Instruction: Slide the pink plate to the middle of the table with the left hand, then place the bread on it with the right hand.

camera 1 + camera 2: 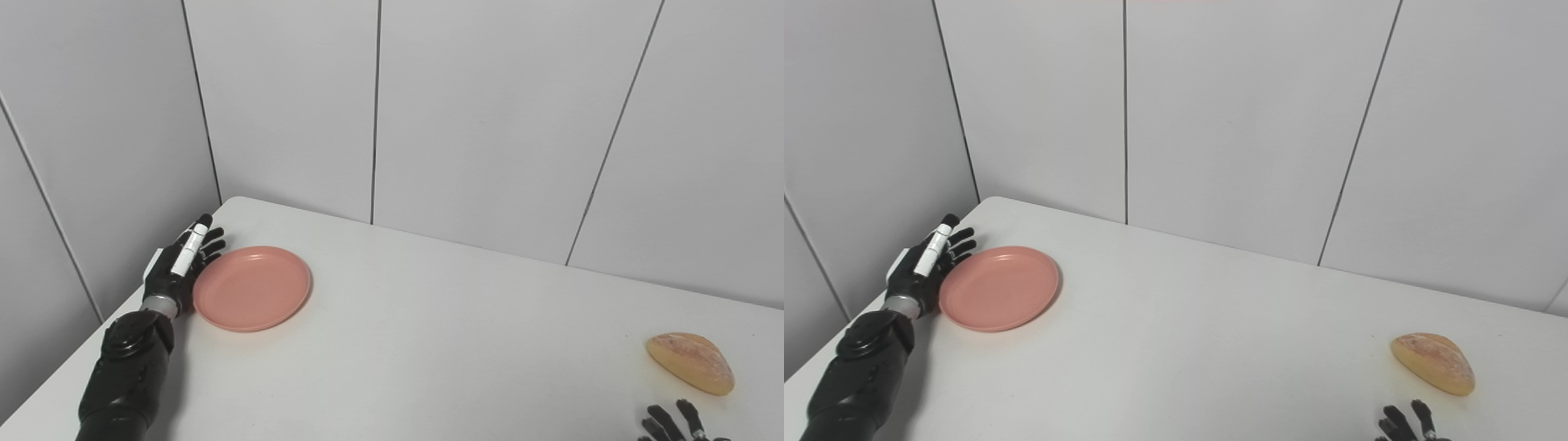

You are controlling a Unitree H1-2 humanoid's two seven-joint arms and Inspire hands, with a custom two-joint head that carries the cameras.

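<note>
Your left hand (179, 265) lies flat at the left of the frame, fingers spread and holding nothing, its inner edge against the rim of the one pink plate (252, 288) on the white table (429, 343). One piece of bread (690, 362) sits at lower right, well apart from the plate. Just below it, your right hand (674, 422) shows only spread fingertips, touching nothing.
</note>
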